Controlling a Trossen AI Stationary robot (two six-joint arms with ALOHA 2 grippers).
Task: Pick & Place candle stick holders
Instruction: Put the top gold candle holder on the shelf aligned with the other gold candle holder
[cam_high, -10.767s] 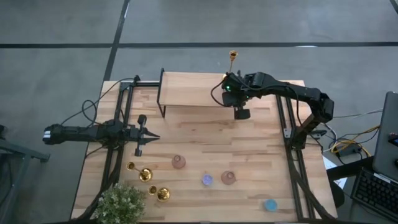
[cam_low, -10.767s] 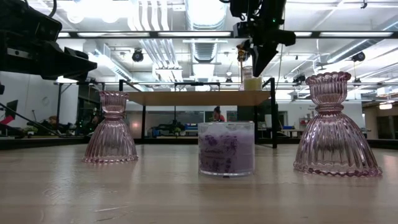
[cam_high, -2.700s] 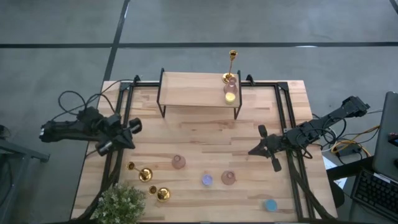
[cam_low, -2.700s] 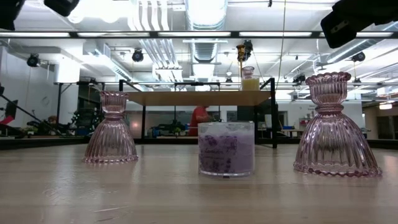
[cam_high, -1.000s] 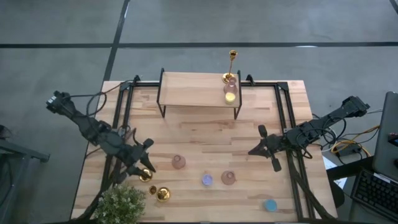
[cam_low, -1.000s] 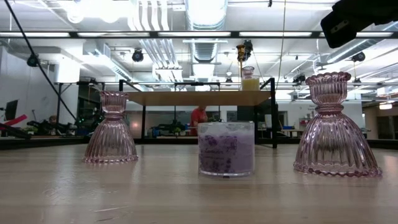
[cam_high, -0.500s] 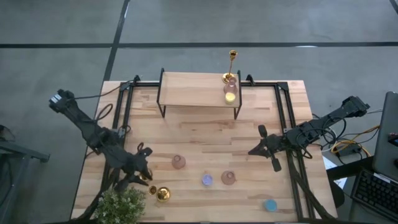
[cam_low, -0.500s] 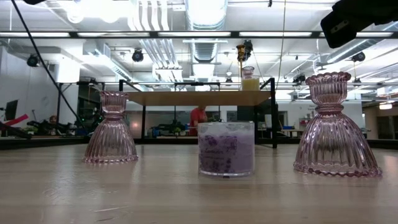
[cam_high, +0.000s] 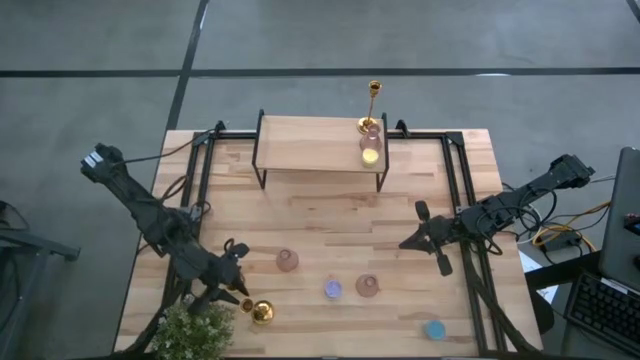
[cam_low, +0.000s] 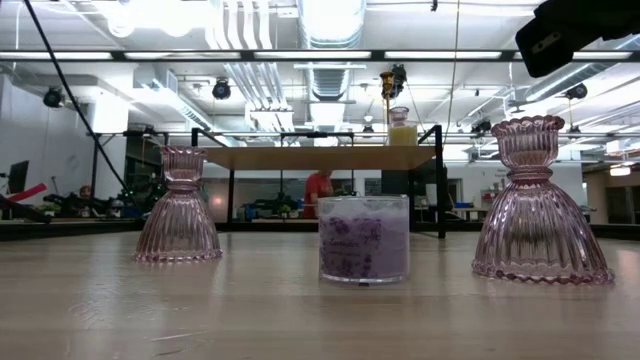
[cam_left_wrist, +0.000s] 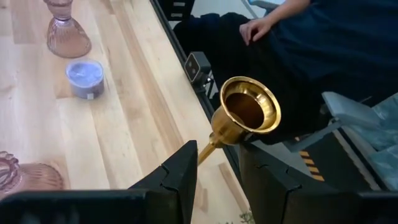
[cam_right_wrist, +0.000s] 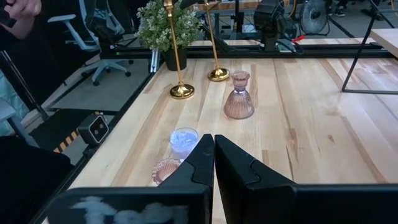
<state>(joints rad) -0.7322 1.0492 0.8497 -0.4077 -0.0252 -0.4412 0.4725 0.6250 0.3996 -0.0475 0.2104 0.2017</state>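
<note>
Two gold candle stick holders stand upright on their round bases near the table's near left corner. My left gripper (cam_high: 240, 285) (cam_left_wrist: 217, 177) is part open just short of the top of one (cam_left_wrist: 245, 112) (cam_right_wrist: 218, 75), its fingers not yet around the thin stem just below the cup. The other one (cam_high: 262, 313) (cam_right_wrist: 182, 91) stands free beside it. A third (cam_high: 373, 105) (cam_low: 387, 85) stands on the raised shelf (cam_high: 320, 145) at the back. My right gripper (cam_high: 405, 243) (cam_right_wrist: 214, 162) hangs shut over the table's right side, touching nothing. My left gripper has the stem (cam_left_wrist: 207, 151) just below the cup ahead of its two fingers, which slant down toward it from the table's far left. The stem runs close past one finger (cam_left_wrist: 183, 171) and behind it. I cannot tell whether it touches. The holder stands upright on the table.
Two pink glass holders (cam_high: 287, 261) (cam_high: 367, 286), a purple candle (cam_high: 333, 290) and a blue candle (cam_high: 434, 329) stand on the near half. A potted plant (cam_high: 195, 328) fills the near left corner. A person (cam_left_wrist: 258, 28) sits beyond the near edge.
My left gripper has swung toward the table's near edge and risen, tipping further down, until the top of the gold candle stick holder stands just beyond its fingertips. The gap between the fingers has widened. The holder has not moved.
</note>
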